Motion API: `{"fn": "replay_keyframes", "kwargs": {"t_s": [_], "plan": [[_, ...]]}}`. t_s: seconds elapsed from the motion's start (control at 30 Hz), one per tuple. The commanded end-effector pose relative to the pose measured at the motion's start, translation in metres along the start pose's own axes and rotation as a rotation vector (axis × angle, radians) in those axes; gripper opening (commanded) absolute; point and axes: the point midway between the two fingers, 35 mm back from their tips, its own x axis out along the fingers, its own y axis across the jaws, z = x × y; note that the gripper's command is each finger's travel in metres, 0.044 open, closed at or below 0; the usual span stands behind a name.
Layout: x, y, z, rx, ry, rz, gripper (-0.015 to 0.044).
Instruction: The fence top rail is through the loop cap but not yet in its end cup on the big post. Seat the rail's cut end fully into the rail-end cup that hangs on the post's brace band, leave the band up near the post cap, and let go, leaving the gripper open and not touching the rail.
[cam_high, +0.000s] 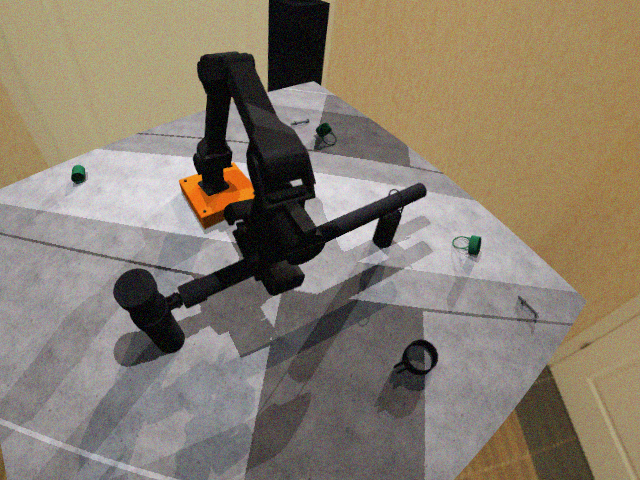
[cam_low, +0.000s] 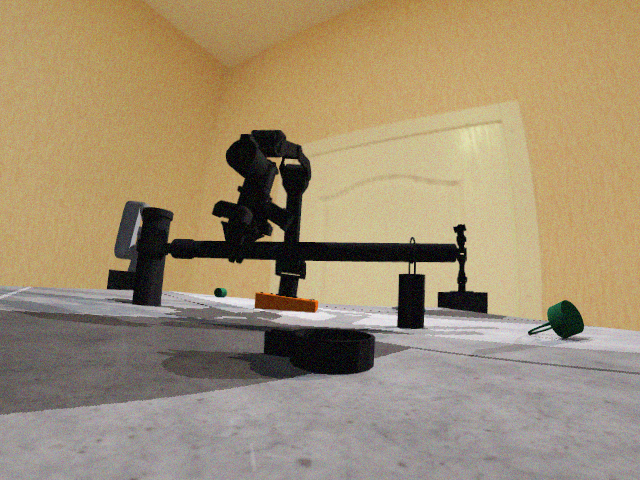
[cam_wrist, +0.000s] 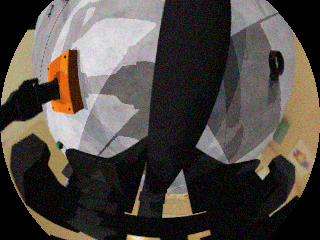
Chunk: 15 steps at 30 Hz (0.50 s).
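The dark rail runs level through the wire loop of the cap on the small post. Its near end meets the mouth of the rail-end cup in line; how deep it sits inside is hidden. The cup hangs on the brace band around the big post, some way below the post cap. My gripper is shut on the rail, between the cup and the loop, nearer the cup.
The orange arm base stands behind the rail. A loose black ring with a tab lies in front. Green caps and small bolts lie farther out.
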Motion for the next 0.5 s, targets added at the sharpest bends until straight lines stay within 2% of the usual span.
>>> {"fn": "replay_keyframes", "kwargs": {"t_s": [0.0, 0.33, 0.47], "plan": [[-0.0032, -0.0007, -0.0067, 0.001, 0.012, -0.008, 0.0000], [0.0000, 0.0000, -0.0015, 0.000, 0.000, 0.000, 0.0000], [0.0000, 0.0000, -0.0015, 0.000, 0.000, 0.000, 0.0105]]}}
